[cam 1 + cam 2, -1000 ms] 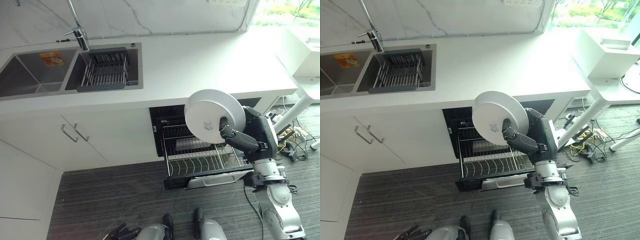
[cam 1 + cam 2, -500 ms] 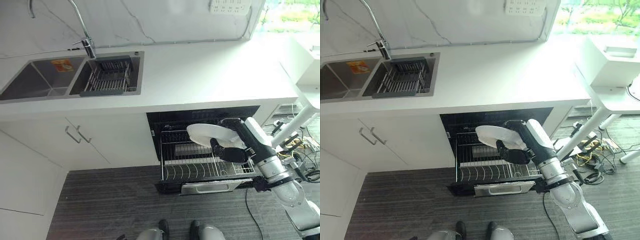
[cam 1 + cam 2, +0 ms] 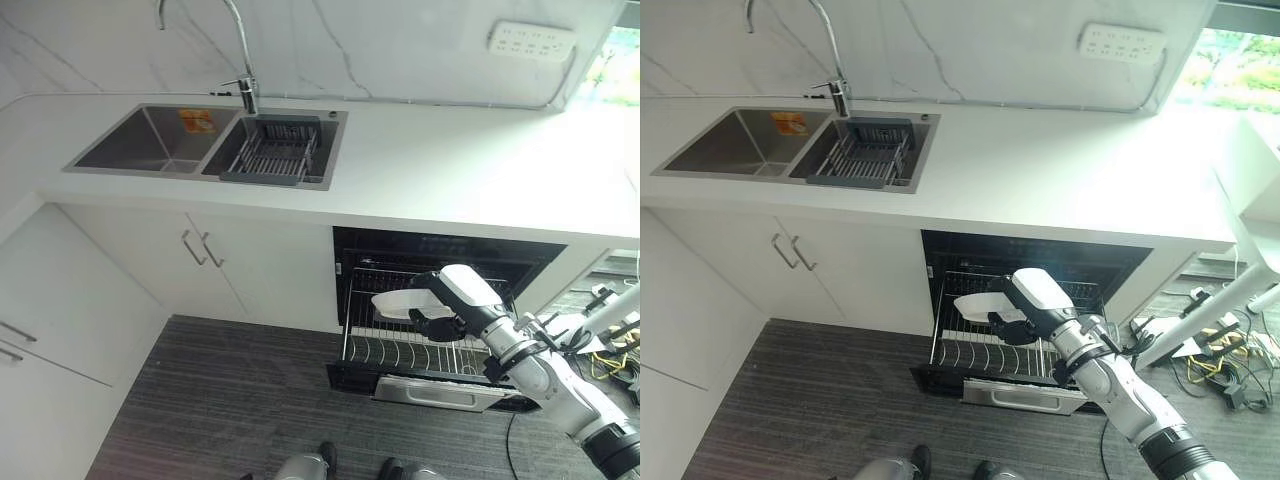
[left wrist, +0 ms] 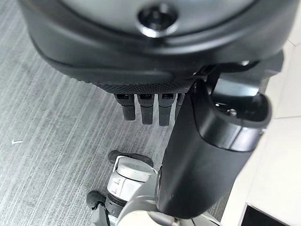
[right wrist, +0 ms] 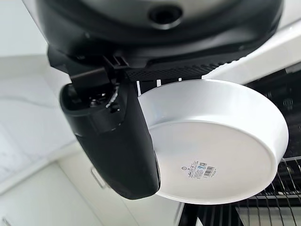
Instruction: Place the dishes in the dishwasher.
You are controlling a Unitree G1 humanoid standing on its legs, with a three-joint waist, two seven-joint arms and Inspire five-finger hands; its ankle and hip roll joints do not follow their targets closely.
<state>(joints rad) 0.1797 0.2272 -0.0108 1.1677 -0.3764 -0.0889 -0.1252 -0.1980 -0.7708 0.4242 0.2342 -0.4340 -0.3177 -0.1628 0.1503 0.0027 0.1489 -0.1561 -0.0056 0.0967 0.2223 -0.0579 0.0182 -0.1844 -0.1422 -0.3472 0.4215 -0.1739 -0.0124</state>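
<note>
A white round plate [image 5: 221, 160] is in my right hand [image 3: 441, 323]; the thumb [image 5: 117, 141] is curled across its rim and the hand is shut on it. The plate [image 3: 399, 303] is held nearly upright, bottom side toward the wrist camera, just above the pulled-out wire rack [image 3: 400, 352] of the dishwasher [image 3: 1030, 258] under the counter. I cannot tell whether it touches the rack's tines. My left hand [image 4: 141, 107] hangs over the striped floor with relaxed, straight fingers and nothing in it.
The white counter [image 3: 470, 170] overhangs the dishwasher opening. A double sink [image 3: 150, 140] with a faucet [image 3: 243, 60] sits at the left, with a dark drainer basket [image 3: 275, 152] in its right basin. White cabinet doors with handles [image 3: 200, 248] stand left of the rack.
My right arm has brought the plate down from tilted with its bottom facing up in front of the counter edge to nearly upright over the dishwasher rack. The camera view has also shifted.
</note>
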